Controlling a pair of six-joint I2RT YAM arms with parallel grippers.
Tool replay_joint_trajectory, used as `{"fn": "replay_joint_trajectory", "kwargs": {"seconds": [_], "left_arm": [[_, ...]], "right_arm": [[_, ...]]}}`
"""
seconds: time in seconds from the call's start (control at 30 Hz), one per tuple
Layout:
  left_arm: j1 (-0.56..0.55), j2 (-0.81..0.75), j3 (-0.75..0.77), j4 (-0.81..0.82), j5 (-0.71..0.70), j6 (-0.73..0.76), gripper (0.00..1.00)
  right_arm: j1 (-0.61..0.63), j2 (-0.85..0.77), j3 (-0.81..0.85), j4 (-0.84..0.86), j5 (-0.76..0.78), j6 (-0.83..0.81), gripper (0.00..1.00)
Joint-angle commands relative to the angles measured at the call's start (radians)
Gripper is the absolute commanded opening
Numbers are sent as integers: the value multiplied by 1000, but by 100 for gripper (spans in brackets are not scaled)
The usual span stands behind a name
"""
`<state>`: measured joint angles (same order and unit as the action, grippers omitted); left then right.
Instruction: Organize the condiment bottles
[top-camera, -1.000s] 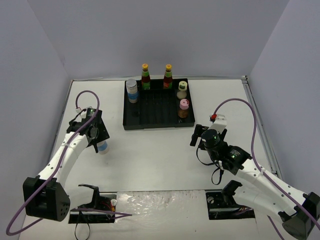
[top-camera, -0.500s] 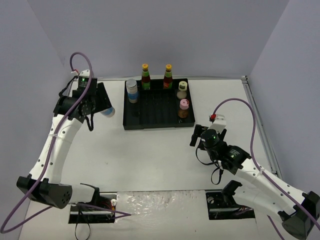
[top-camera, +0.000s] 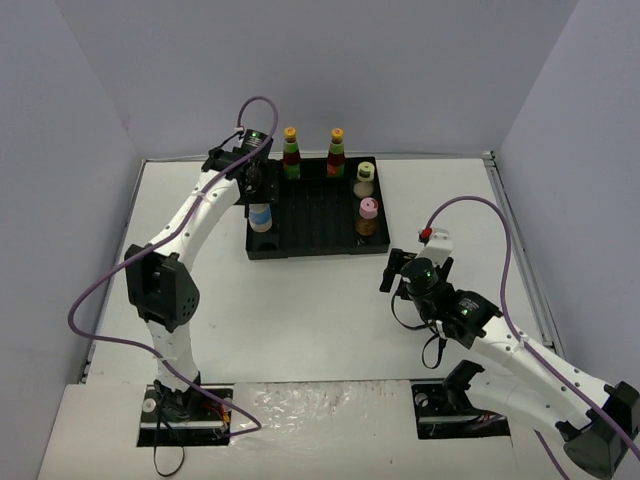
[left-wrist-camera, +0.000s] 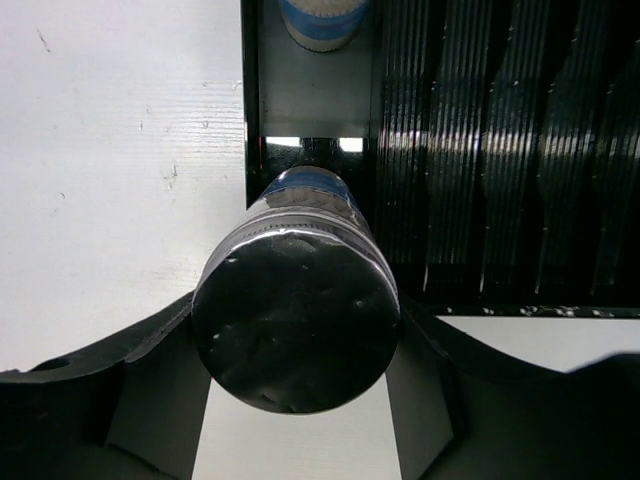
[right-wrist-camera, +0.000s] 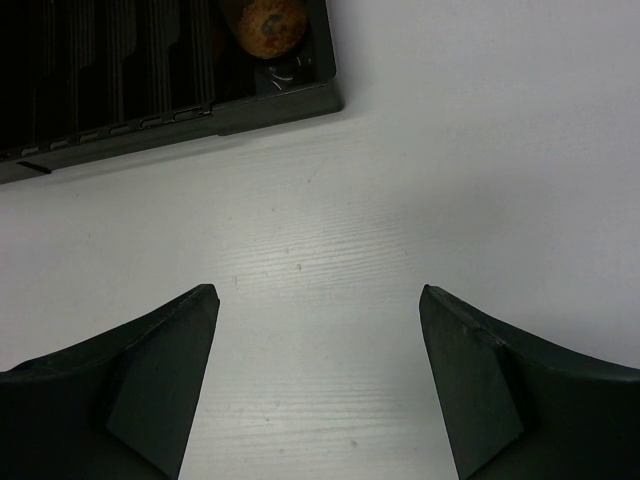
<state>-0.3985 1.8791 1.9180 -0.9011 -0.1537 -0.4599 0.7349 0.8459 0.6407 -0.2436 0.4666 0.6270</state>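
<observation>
My left gripper (top-camera: 258, 198) is shut on a silver-capped, blue-labelled jar (top-camera: 260, 216), held upright over the left front part of the black ridged tray (top-camera: 310, 235). The left wrist view looks down on the jar's cap (left-wrist-camera: 296, 320) between the fingers, with a second blue-labelled jar (left-wrist-camera: 322, 20) standing farther back in the same column. Two slim orange-capped bottles (top-camera: 291, 155) (top-camera: 336, 152) stand at the tray's back edge. A cream yellow-capped bottle (top-camera: 365, 180) and a pink-capped one (top-camera: 368, 214) stand on its right side. My right gripper (top-camera: 396, 270) hangs open and empty over the table (right-wrist-camera: 315, 300).
White walls close in the white table (top-camera: 300, 310) on three sides. The tray's front right corner (right-wrist-camera: 325, 95) lies just ahead of the right gripper, with a brownish bottle (right-wrist-camera: 270, 25) inside it. A purple cable (top-camera: 480, 205) loops above the right arm.
The left arm has swung from the table's left side across to the tray, carrying the jar with it. The right arm has not moved.
</observation>
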Motion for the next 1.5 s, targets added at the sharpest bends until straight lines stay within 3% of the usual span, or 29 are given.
{"fn": "replay_joint_trajectory", "kwargs": {"seconds": [0.0, 0.4, 0.73, 1.0, 1.13, 1.2, 1.47], "left_arm": [[-6, -3, 102, 79, -15, 39, 0], [0, 66, 15, 223, -1, 57, 0], [12, 80, -152, 365, 0, 43, 0], [12, 69, -218, 397, 7, 49, 0], [13, 52, -250, 406, 2, 47, 20], [12, 43, -257, 396, -13, 43, 39], [7, -18, -290, 373, -31, 49, 65]], "right_arm": [[8, 2, 10, 32, 46, 7, 79], [8, 7, 10, 32, 46, 10, 79], [8, -2, 10, 32, 39, 5, 79], [8, 3, 11, 30, 35, 3, 79], [8, 1, 11, 30, 33, 2, 79], [8, 1, 11, 32, 33, 2, 79], [8, 4, 12, 31, 35, 2, 79]]}}
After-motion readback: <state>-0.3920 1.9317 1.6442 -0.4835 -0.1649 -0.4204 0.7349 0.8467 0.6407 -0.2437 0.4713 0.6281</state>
